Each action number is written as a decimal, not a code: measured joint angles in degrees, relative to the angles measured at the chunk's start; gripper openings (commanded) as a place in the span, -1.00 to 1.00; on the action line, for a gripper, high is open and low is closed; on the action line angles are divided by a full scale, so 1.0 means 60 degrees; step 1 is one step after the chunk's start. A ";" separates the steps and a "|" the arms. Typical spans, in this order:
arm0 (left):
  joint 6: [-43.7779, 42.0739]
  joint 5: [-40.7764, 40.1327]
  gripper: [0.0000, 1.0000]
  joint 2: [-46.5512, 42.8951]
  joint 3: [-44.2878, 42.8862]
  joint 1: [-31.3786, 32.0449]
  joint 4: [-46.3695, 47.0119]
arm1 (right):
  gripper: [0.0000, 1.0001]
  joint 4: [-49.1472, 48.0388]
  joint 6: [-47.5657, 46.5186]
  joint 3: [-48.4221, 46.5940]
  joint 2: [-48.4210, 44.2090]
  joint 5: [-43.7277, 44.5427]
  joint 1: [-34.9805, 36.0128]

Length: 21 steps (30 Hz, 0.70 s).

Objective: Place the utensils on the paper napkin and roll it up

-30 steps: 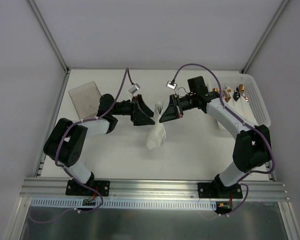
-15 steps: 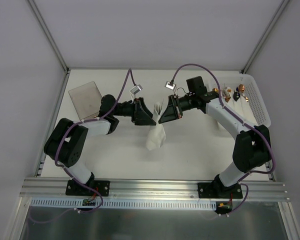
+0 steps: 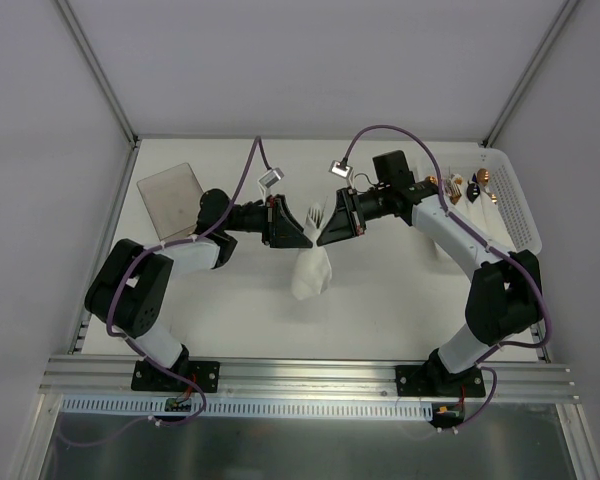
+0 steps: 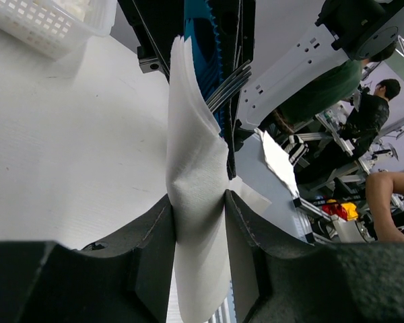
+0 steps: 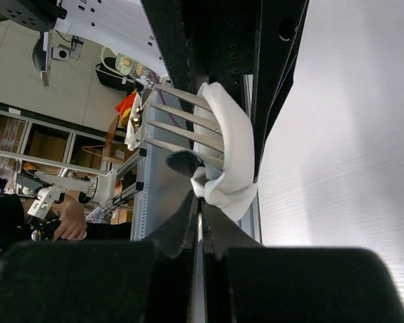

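Note:
The paper napkin (image 3: 310,272) is a loosely rolled white bundle held in the air above the table's middle, between both grippers. The fork's silver tines (image 3: 317,213) stick out of its top. My left gripper (image 3: 300,236) comes in from the left and is shut on the napkin (image 4: 196,168), both pads pressing its sides. The fork's tines (image 4: 227,82) show beyond it. My right gripper (image 3: 326,230) comes in from the right, with its jaws (image 5: 202,205) shut on a crumpled napkin edge (image 5: 230,161). The tines (image 5: 182,124) lie just past it.
A white perforated basket (image 3: 520,205) at the right edge holds older white rolls with gold and black cutlery ends (image 3: 470,187). The basket (image 4: 34,30) also shows in the left wrist view. A grey translucent sheet (image 3: 170,197) lies at the back left.
My left gripper has slid right toward the bundle and its jaws have closed from wide open onto the napkin. The right gripper has stayed shut in place.

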<state>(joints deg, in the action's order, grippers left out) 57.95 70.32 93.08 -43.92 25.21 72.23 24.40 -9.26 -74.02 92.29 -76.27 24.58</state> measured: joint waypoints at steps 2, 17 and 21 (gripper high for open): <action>0.0004 0.0000 -0.31 -0.0029 0.0000 0.0000 0.0000 | -1.00 0.0000 0.0000 -0.0004 0.0000 -0.0040 0.0000; -0.0066 -0.0058 -0.03 -0.0087 -0.0153 0.0229 0.0004 | -1.00 0.0069 0.0000 -0.0146 0.0022 -0.0178 0.0000; -0.0233 -0.0058 -0.03 -0.0124 -0.0229 0.0353 0.0000 | -1.00 0.0095 0.0004 -0.0164 0.0022 -0.0273 0.0004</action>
<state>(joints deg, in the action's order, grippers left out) 56.55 69.97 92.33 -45.30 27.33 72.23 24.97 -9.23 -75.00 92.42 -77.91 24.60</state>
